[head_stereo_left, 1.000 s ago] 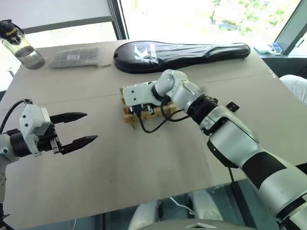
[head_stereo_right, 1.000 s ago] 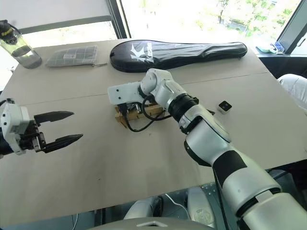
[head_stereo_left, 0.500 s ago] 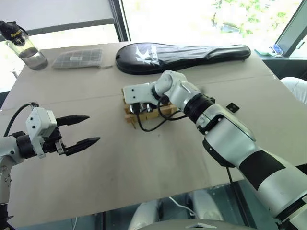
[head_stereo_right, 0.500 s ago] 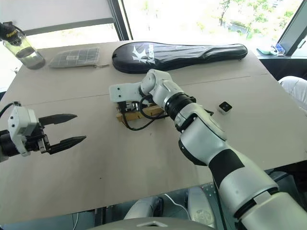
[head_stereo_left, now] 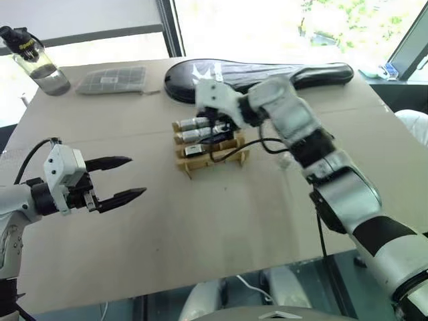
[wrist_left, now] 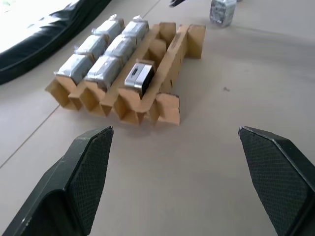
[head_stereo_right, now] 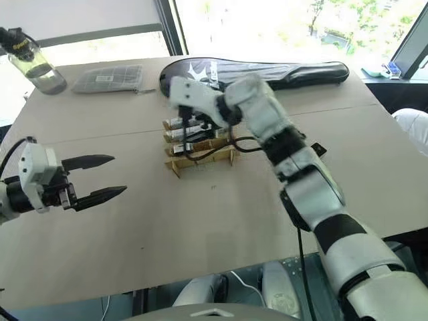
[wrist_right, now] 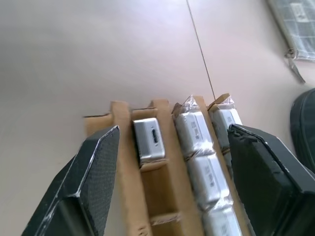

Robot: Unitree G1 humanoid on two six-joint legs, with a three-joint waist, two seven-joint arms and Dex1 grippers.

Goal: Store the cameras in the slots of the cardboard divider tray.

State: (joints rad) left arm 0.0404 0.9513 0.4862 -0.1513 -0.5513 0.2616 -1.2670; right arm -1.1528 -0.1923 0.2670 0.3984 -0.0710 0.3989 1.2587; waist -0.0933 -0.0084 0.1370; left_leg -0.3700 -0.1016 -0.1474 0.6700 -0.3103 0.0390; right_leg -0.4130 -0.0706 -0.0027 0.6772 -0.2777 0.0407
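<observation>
While our right gripper (wrist_right: 167, 162) hangs above the cardboard divider tray (head_stereo_left: 207, 160), its two black fingers (wrist_right: 86, 182) stand spread wide with nothing between them. Looking along them, we see the tray directly below: two rows are filled with cameras (wrist_right: 197, 132) wrapped in clear film, three to a row, and the third row holds one unwrapped camera (wrist_left: 139, 76) in its end compartment, the one at the tray's left end. That row's other two compartments look empty, though we see them at a slant and cannot be sure of the far one.

We find the tray near the middle of the tan table (head_stereo_left: 221, 227), just in front of a long black racket case (head_stereo_left: 267, 75). Two more cameras sit on the bare table beyond the tray's right end, well apart from it.

Our left gripper (head_stereo_left: 120, 179) hovers over the table to the left of the tray, well apart from it, with its fingers also spread and holding nothing.

At the far left of the table we see a clear bottle (head_stereo_left: 32, 59) with a dark cap, and beside it a flat grey gridded pack (head_stereo_left: 112, 79).
</observation>
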